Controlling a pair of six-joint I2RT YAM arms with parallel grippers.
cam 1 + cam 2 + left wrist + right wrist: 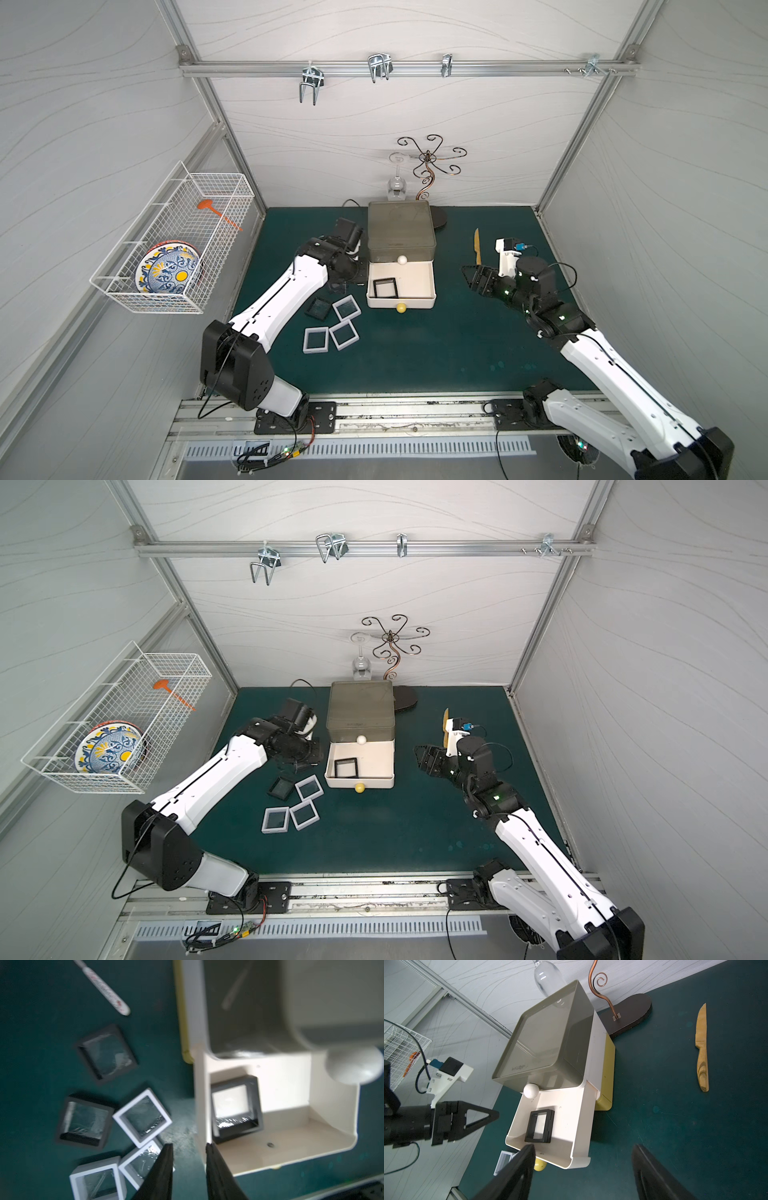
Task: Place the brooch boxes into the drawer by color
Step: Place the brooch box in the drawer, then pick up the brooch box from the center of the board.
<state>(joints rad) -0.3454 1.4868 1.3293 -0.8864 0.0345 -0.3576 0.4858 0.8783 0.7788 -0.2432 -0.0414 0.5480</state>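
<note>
The drawer [401, 232] stands at mid-table, its white middle tier [432, 282] pulled out by the yellow knob [401, 308]. One black brooch box [385, 288] lies flat inside it. On the mat to its left lie two black boxes [106, 1053] [85, 1120] and three white ones [346, 307] [343, 335] [316, 339]. My left gripper [189, 1147] hangs over the open tier's left wall, jaws apart and empty. My right gripper [583, 1147] hovers right of the drawer, wide open and empty.
A wooden knife [477, 246] lies right of the drawer. A wine glass [397, 183] and a copper wire stand [428, 166] are behind it. A wire basket [174, 237] with a plate hangs on the left wall. A white-handled utensil [104, 987] lies near the boxes.
</note>
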